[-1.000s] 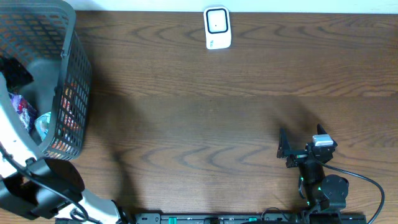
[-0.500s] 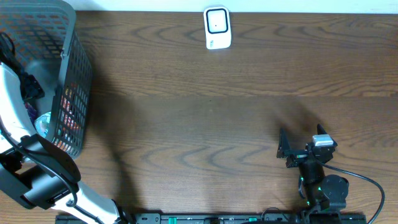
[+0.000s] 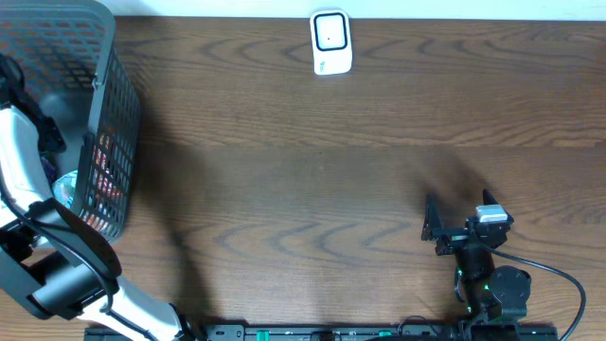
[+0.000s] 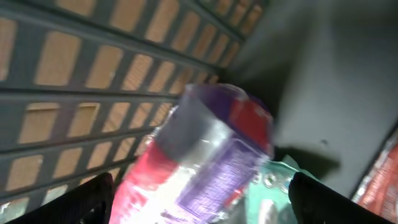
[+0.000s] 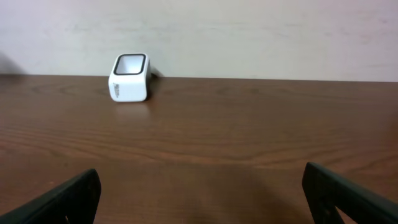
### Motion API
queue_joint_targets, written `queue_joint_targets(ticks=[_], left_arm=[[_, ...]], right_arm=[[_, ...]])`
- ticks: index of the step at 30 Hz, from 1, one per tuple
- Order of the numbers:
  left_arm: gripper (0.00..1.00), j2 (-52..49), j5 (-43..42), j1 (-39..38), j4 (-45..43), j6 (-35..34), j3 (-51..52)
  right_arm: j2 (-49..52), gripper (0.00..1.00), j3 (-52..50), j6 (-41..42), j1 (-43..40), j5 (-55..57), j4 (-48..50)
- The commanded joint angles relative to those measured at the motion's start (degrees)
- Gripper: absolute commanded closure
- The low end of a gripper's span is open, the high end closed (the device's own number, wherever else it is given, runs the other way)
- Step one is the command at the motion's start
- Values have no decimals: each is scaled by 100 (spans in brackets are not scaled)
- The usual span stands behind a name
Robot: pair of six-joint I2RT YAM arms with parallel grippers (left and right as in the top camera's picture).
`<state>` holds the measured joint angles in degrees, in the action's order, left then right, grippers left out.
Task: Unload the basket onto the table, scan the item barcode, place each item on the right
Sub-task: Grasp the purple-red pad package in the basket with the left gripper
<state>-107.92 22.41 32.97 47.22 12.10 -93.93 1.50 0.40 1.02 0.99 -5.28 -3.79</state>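
Overhead, mesh basket walling in packets, scanner well apart

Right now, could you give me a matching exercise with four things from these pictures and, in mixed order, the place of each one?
Things:
1. basket
2. scanner
3. left claw
4. right claw

Places:
A. near edge of the table, on the right
B. far edge of the table, near the middle
C. left end of the table
D. inside the basket, above a purple and red packet

Pairs: 1-C, 2-B, 3-D, 4-A
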Motion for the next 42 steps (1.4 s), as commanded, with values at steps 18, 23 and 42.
queue_joint_targets(ticks=[18,23,42], left_arm=[[28,-514,-396,249,-4,94,83],[85,-413,-396,247,-24,90,79],[93,2747,-1617,-664,-1012,-2190,28]], right_arm=[[-9,1,-7,63,-20,26,-20],[-9,1,-7,63,-20,24,-20],[-9,1,-7,63,-20,26,-20]])
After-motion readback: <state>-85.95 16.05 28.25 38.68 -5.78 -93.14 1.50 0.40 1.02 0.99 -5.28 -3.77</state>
